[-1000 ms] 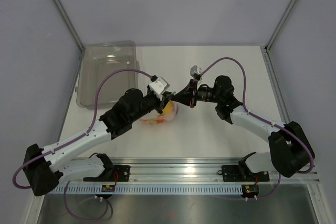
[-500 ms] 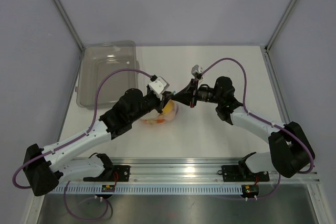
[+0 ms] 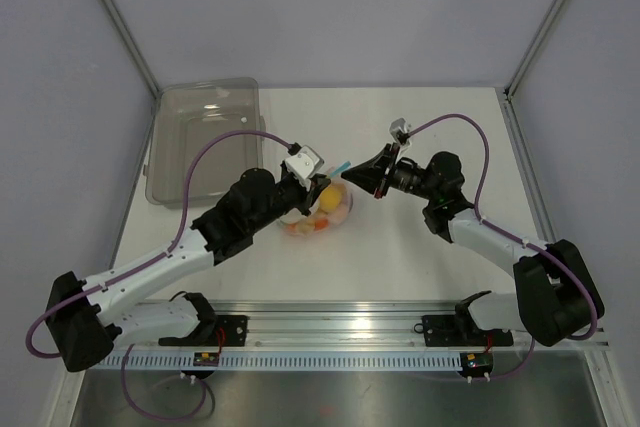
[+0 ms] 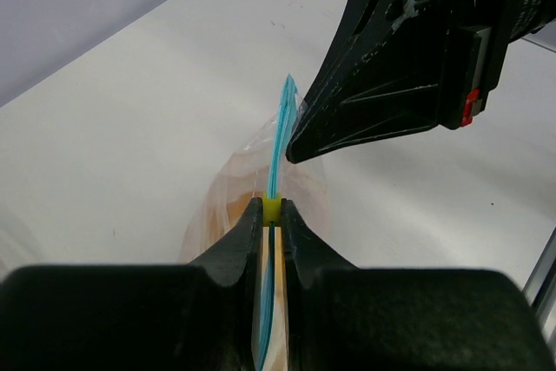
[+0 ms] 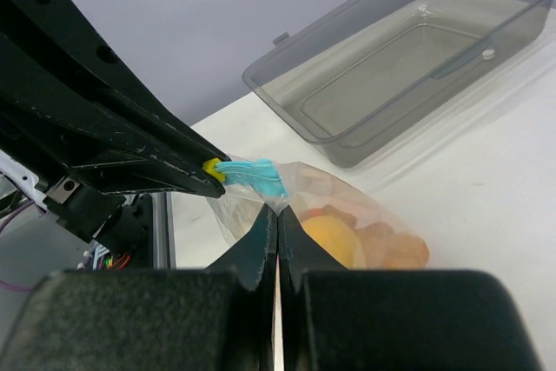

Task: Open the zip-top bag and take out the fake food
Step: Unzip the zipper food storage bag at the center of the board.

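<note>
The zip-top bag (image 3: 337, 210) hangs just above the table between my two grippers, its light blue zip strip (image 3: 341, 166) on top. My left gripper (image 3: 328, 184) is shut on the small yellow slider (image 4: 273, 208) on that strip (image 4: 280, 141). From the right, my right gripper (image 3: 351, 171) is shut on the bag's clear plastic (image 5: 239, 210) right under the strip's end (image 5: 256, 175). The fake food (image 5: 334, 236), orange and yellow pieces, shows through the bag (image 4: 213, 215). In the right wrist view the left gripper (image 5: 211, 177) reaches in from the upper left.
A smoky-grey translucent tray (image 3: 170, 152) stands at the back left of the table, also seen in the right wrist view (image 5: 391, 84). A metal rail (image 3: 340, 317) runs along the near edge. Slanted frame posts (image 3: 115, 17) rise at the back corners.
My right gripper has drawn back to the right while keeping its hold. The bag has shifted right and spread, and the blue strip now shows between the grippers. The left arm barely moved.
</note>
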